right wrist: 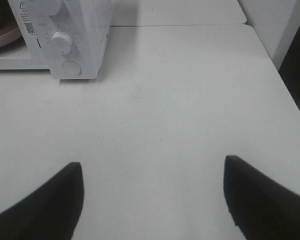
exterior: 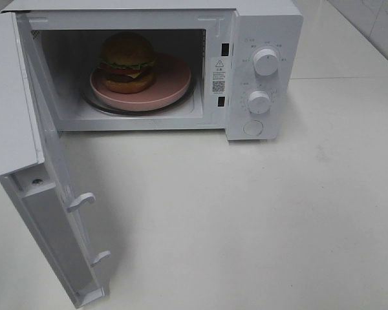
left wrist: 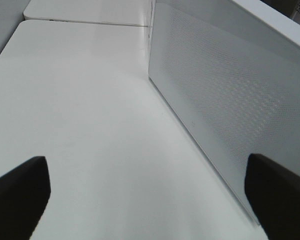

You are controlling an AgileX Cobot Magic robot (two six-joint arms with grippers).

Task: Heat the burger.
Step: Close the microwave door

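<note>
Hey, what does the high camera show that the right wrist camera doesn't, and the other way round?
Only the high view: the whole burger inside the microwave, and the swung-open door. Only the right wrist view: the right pincer, open and empty. Both: the white table, the lower dial, the round button below it, and the pink plate, though the wrist view catches just its edge.

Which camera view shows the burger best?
The exterior high view: the burger sits in full sight on the pink plate inside the open microwave. The right wrist view shows at most a dark sliver of it; the left wrist view shows none.
</note>
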